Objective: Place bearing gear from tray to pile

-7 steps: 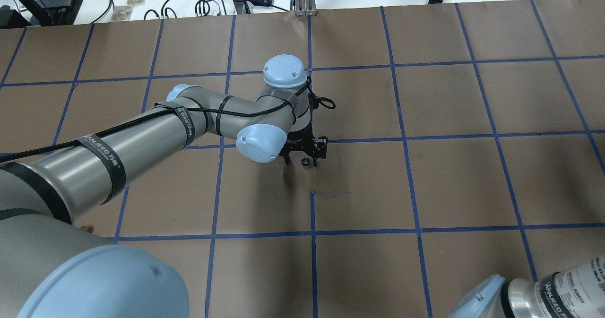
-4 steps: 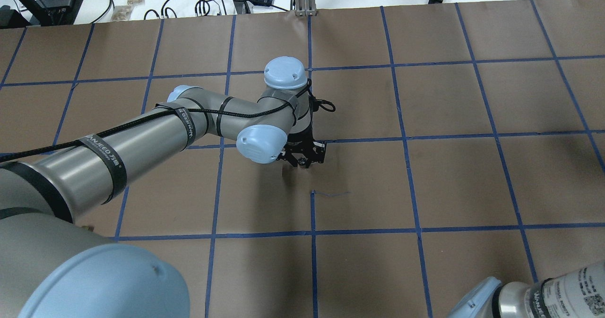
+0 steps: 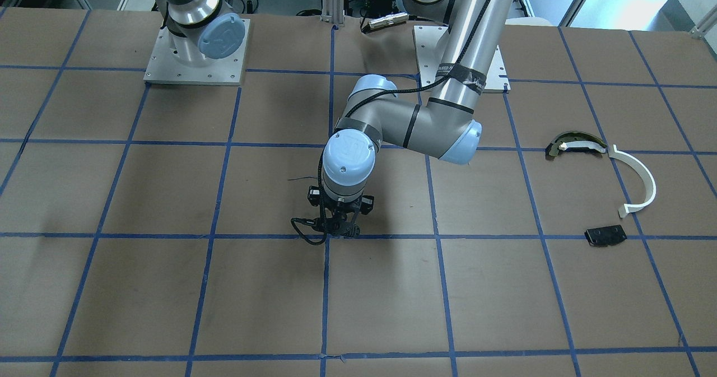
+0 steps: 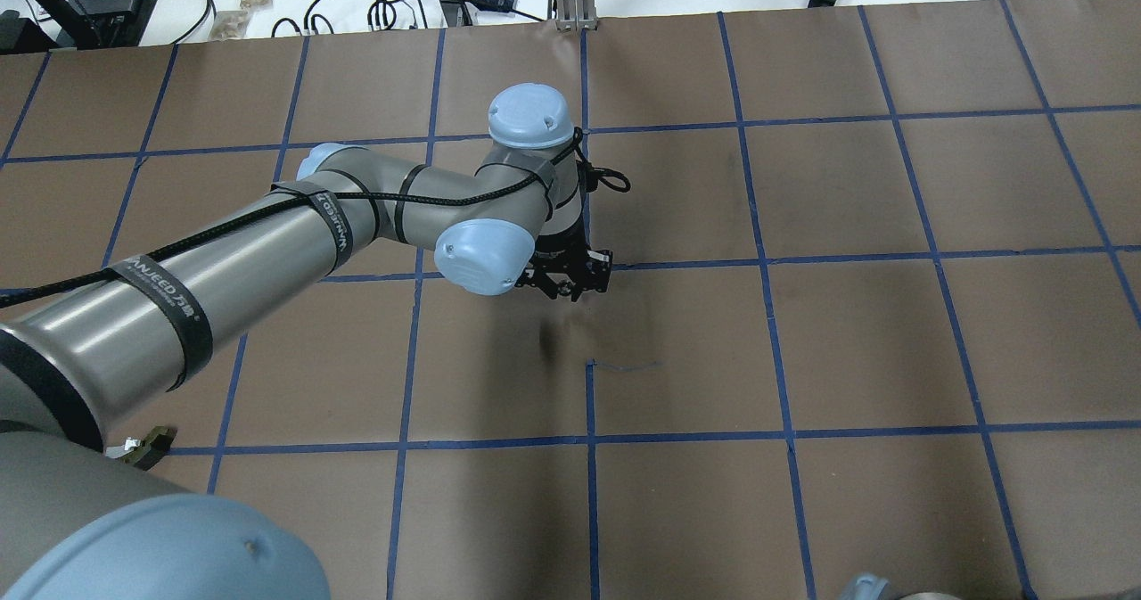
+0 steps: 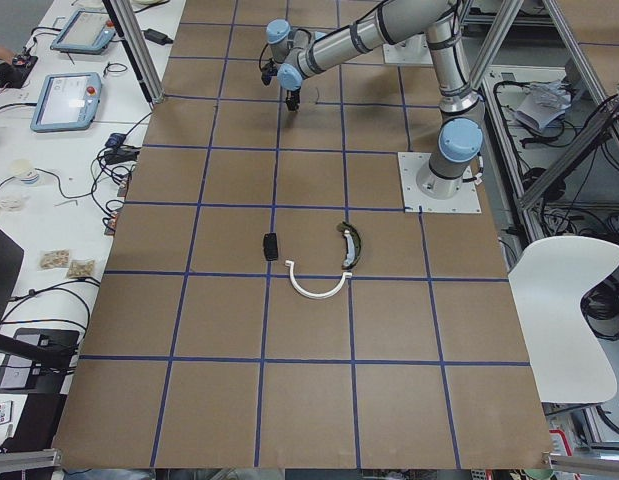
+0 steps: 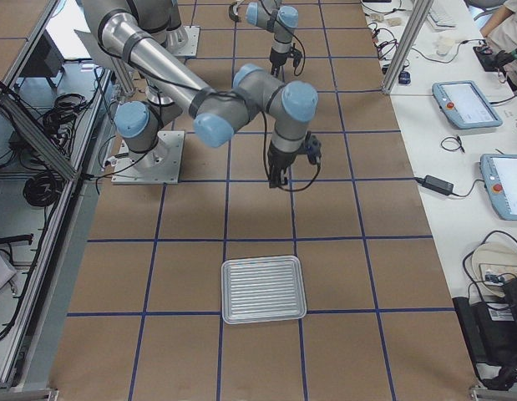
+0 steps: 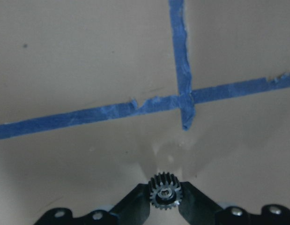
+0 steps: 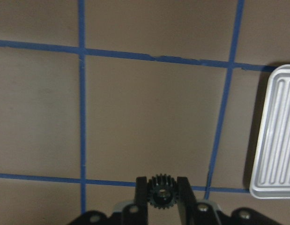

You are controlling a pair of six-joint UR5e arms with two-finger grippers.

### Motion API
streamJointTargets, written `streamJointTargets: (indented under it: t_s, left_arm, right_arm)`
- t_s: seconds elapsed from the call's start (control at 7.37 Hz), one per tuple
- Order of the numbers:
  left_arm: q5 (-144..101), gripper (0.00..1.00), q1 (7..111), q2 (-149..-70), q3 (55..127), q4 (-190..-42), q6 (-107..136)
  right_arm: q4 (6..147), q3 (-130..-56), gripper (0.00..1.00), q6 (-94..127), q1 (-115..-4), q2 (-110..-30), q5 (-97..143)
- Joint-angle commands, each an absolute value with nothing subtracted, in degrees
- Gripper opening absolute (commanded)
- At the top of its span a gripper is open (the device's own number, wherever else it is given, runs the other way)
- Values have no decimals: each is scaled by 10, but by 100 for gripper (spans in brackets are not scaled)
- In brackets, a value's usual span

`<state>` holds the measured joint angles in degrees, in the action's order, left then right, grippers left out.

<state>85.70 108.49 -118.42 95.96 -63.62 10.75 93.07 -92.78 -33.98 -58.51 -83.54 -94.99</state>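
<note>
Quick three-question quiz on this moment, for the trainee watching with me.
1. True or false: the left gripper holds a gear, and the right gripper holds one too.
2. The tray is: A) empty; B) full of gears; C) under the left gripper.
3. How many parts lie in the pile?

Key: 1 true; 2 A; 3 three.
</note>
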Motion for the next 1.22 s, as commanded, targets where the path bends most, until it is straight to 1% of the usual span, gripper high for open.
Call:
streamJointTargets:
  t_s: [0.0,0.27,0.54,0.68,0.81,0.95,1.09]
  left_arm:
    - [881,0,982,-1149,914,-744,50]
    - [885,0,842,-1115,917,-772,-90]
    - [907,0,692,-1091,924,-817,-235]
    - [914,0,621,-1087,929,-830,-310]
    - [915,0,561,-1088,942,-831,-347]
    - [919,0,508,-1092,950,-829,-397]
    - [929,0,468,-1107,951,-825,-423]
  right_arm:
    - [904,-928,17,-106,-747,-853,-905]
    - [921,-927,17,115,-902,-837,-854]
    - [1041,-926,18,296,-1023,-779,-834]
    - [1102,-922,21,369,-1080,-735,-835]
    - [1136,-924,22,402,-1113,-705,-835]
    - [1147,-928,25,403,-1120,-696,-845]
    - [1149,-928,34,403,-1119,-696,-845]
